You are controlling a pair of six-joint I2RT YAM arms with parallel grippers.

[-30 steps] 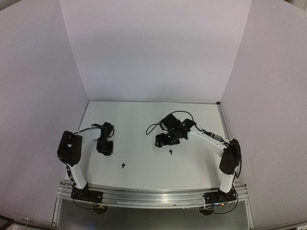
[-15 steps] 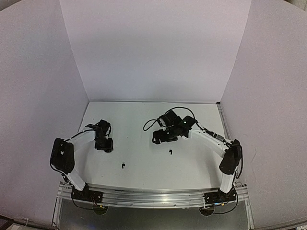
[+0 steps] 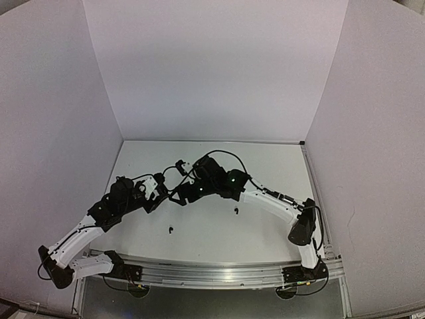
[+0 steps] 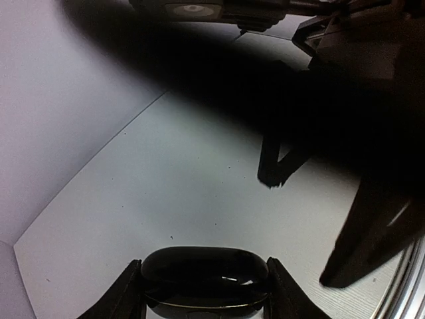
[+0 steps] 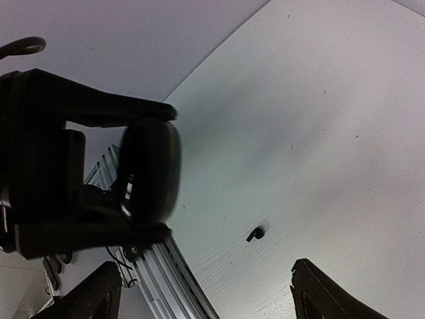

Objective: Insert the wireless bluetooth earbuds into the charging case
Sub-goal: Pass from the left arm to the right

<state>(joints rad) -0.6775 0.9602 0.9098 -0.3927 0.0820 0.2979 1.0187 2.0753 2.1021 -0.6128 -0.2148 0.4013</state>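
Note:
My left gripper [image 3: 158,193] is shut on a glossy black charging case [image 4: 204,278], lid closed, held by its two ends above the table. In the right wrist view the same case [image 5: 150,173] shows sideways between the left fingers [image 5: 113,106]. My right gripper [image 3: 180,195] hangs just to the right of it, open and holding nothing, its fingertips [image 5: 98,292] wide apart. Two black earbuds lie on the table: one right of centre [image 3: 235,211], the other near the front [image 3: 170,230]. One earbud [image 5: 255,233] shows in the right wrist view.
White walls [image 3: 212,73] close in the white table [image 3: 265,166] at the back and both sides. The metal rail [image 3: 212,272] that carries the arm bases runs along the near edge. The right gripper's dark body [image 4: 345,100] fills the upper right of the left wrist view.
The left arm has stretched out and carried the case rightward toward the centre. The right gripper has swung left to meet it. Neither earbud has moved.

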